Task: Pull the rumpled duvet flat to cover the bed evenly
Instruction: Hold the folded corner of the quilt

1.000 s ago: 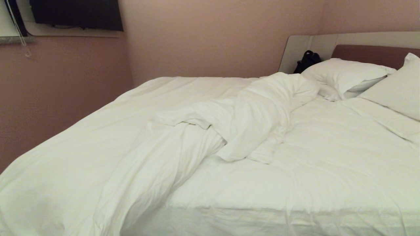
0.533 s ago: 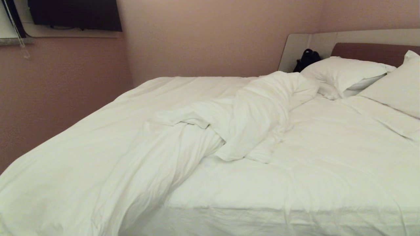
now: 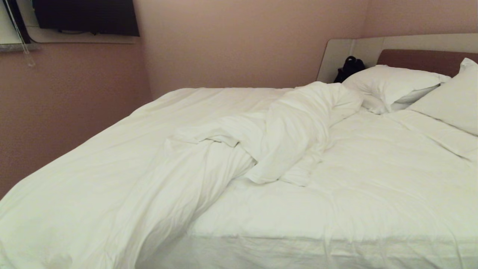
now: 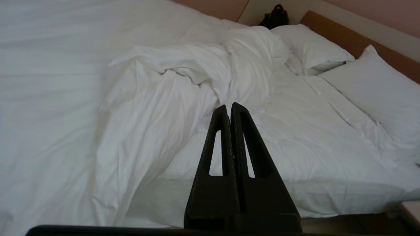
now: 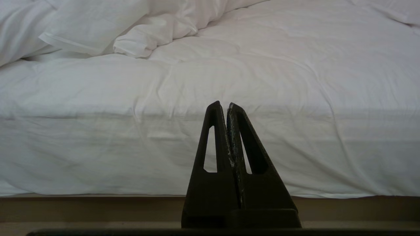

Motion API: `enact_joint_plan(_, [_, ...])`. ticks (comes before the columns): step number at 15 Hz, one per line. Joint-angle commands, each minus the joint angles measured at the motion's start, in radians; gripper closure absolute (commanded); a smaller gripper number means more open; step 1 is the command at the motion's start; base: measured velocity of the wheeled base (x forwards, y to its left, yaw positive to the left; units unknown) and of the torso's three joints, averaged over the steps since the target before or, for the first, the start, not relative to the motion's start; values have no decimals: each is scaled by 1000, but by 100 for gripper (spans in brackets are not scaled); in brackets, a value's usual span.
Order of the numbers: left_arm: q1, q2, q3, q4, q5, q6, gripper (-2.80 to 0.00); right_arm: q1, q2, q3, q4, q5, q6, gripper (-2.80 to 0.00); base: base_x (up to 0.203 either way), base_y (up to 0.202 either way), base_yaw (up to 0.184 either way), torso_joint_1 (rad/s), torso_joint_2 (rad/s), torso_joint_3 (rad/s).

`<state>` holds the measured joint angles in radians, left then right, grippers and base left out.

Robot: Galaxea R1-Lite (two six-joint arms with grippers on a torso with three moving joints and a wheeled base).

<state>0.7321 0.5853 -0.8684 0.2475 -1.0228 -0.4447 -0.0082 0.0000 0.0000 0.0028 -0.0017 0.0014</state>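
The white duvet (image 3: 112,175) covers the left part of the bed (image 3: 373,194). Its edge is thrown back in a rumpled ridge (image 3: 283,142) running from the middle up to the pillows. To the right of the ridge the bed shows only its sheet. Neither arm appears in the head view. In the left wrist view my left gripper (image 4: 229,106) is shut and empty, held in the air short of the bed's near edge and pointing at the duvet's folded ridge (image 4: 197,65). In the right wrist view my right gripper (image 5: 223,105) is shut and empty, low in front of the bed's side.
Two white pillows (image 3: 392,84) (image 3: 452,101) lean at the brown-padded headboard (image 3: 422,61), with a black bag (image 3: 349,69) beside them. A pink wall runs along the far side. A dark screen (image 3: 84,16) hangs at the upper left. The low bed base (image 5: 98,206) shows under the sheet.
The whole head view has shifted slightly. The duvet lies in the same folds as before, and no arm has come into that view.
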Motion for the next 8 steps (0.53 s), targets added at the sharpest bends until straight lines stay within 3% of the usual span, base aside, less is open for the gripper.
enact_joint_plan(1, [-1, -195, 39, 7, -5, -4, 0, -1, 0, 0, 0, 0, 0, 0, 0, 0, 0, 0, 0, 0])
enact_joint_plan(5, [-13, -420, 86, 15, 35, 0, 0, -1, 0, 0, 0, 0, 0, 0, 0, 0, 0, 0, 0, 0])
enact_joint_plan(8, [-27, -461, 75, 17, 195, 28, 0, -1, 0, 0, 0, 0, 0, 0, 0, 0, 0, 0, 0, 0])
